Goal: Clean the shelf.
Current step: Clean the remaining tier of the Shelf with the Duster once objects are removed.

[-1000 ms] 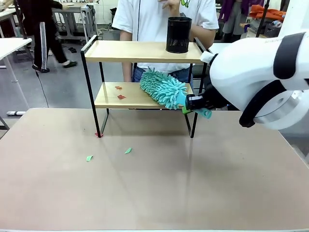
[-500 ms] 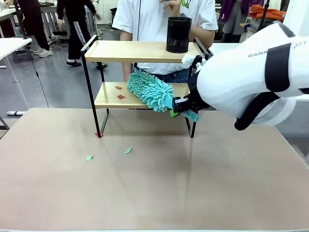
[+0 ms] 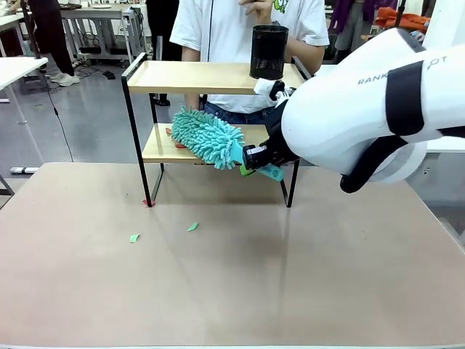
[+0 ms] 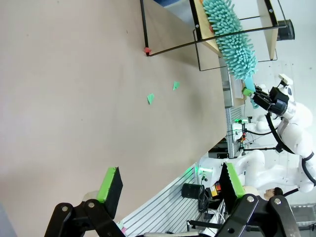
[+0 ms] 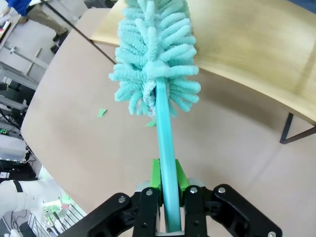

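The shelf [image 3: 211, 76] stands at the far side of the table [image 3: 327, 276], just in front of a person [image 3: 218, 29]. The right claw [image 5: 167, 177] pinches the handle [image 5: 165, 143] of the duster [image 3: 207, 137] tight. That way the fluffy head can lie on the low board [image 3: 161, 150] and push bits off it. Two green bits [image 3: 192, 227] lie on the table, and a red bit [image 3: 148, 203] lies by the shelf's foot. A black cup [image 3: 269, 52] sits on the top board. The left claw [image 4: 170, 183] hangs spread wide and holds nothing. It is well apart from the shelf, likely to keep out of the way.
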You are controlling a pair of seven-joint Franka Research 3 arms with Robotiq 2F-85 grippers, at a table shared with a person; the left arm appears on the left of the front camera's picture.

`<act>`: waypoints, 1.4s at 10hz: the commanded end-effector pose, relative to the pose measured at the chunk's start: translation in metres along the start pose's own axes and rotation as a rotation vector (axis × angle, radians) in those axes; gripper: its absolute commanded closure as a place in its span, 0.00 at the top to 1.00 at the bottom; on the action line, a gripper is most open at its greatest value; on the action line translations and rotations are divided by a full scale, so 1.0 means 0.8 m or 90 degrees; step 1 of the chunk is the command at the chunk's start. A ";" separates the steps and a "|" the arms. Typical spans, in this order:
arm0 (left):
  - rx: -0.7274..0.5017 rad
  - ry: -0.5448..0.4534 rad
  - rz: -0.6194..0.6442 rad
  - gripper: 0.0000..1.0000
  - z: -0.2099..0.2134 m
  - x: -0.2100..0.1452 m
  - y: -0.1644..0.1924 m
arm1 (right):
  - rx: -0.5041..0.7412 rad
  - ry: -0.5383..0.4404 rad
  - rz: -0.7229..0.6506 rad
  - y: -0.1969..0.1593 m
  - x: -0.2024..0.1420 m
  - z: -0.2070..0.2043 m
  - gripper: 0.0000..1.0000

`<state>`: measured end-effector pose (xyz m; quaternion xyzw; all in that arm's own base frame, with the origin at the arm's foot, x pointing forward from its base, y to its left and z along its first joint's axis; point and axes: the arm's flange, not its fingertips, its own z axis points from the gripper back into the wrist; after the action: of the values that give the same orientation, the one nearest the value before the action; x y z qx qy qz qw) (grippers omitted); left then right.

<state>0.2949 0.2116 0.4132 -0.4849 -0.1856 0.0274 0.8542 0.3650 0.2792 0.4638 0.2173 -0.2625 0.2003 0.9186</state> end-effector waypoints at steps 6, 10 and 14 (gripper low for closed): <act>-0.016 -0.011 -0.016 1.00 -0.001 0.002 0.000 | 0.214 0.054 0.066 0.000 -0.008 0.021 0.12; -0.016 -0.011 -0.016 1.00 -0.001 0.002 0.000 | 0.201 0.036 0.013 -0.048 -0.024 0.053 0.12; -0.016 -0.011 -0.016 1.00 -0.001 0.002 0.000 | 0.293 0.107 -0.038 -0.091 -0.043 0.118 0.12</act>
<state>0.2949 0.2116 0.4132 -0.4849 -0.1856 0.0274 0.8542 0.3476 0.1912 0.4839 0.3715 -0.1656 0.2415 0.8811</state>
